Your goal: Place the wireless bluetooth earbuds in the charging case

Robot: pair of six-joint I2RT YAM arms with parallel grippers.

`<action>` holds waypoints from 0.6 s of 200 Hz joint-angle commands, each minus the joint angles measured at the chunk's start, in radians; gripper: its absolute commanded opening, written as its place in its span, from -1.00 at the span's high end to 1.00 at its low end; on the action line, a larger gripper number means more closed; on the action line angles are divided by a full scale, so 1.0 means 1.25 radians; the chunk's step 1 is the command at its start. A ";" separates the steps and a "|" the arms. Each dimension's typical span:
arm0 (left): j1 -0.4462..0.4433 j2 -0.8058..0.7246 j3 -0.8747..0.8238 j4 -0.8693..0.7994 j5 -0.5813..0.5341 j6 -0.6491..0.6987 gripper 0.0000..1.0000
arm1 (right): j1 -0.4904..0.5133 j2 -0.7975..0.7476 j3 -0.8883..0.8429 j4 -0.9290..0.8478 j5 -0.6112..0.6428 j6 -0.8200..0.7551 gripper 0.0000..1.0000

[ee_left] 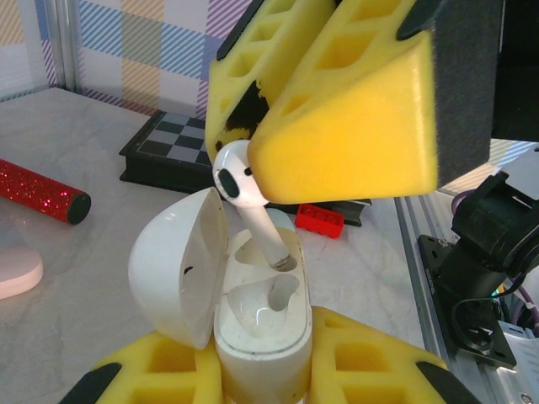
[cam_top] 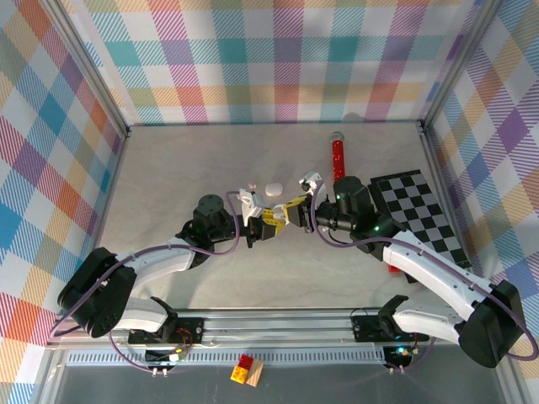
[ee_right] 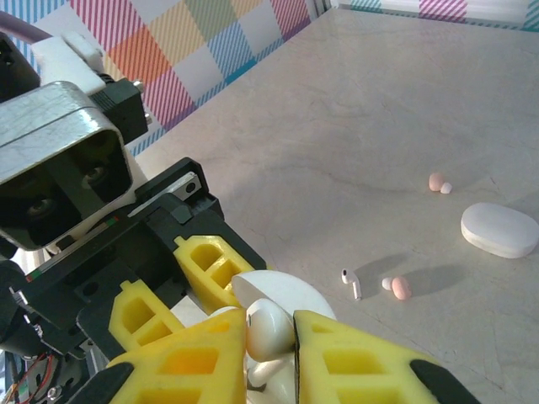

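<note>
The white charging case (ee_left: 263,341) stands upright with its lid (ee_left: 175,268) swung open to the left, and my left gripper (ee_left: 261,374) is shut on its body. My right gripper (ee_right: 270,335) is shut on a white earbud (ee_left: 239,180) just above the case. The earbud's stem tip rests at the mouth of the far slot, and the near slot is bare. In the top view the left gripper (cam_top: 263,225) and right gripper (cam_top: 290,210) meet at mid-table. Another white earbud (ee_right: 351,284) lies loose on the table beyond.
Small pink pieces (ee_right: 402,289) lie by the loose earbud, with more (ee_right: 436,181) farther off near a closed white pebble case (ee_right: 498,229). A red glitter cylinder (cam_top: 338,156) and a checkerboard (cam_top: 421,215) lie to the right. A red brick (ee_left: 318,220) sits by the board.
</note>
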 commanded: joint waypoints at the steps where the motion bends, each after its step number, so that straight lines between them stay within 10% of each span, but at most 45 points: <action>1: 0.008 0.001 0.029 0.026 0.003 -0.006 0.72 | 0.006 -0.014 -0.006 0.000 -0.039 -0.018 0.64; 120: 0.008 -0.003 0.025 0.024 0.001 -0.003 0.72 | 0.009 -0.014 0.007 -0.073 -0.018 -0.066 0.64</action>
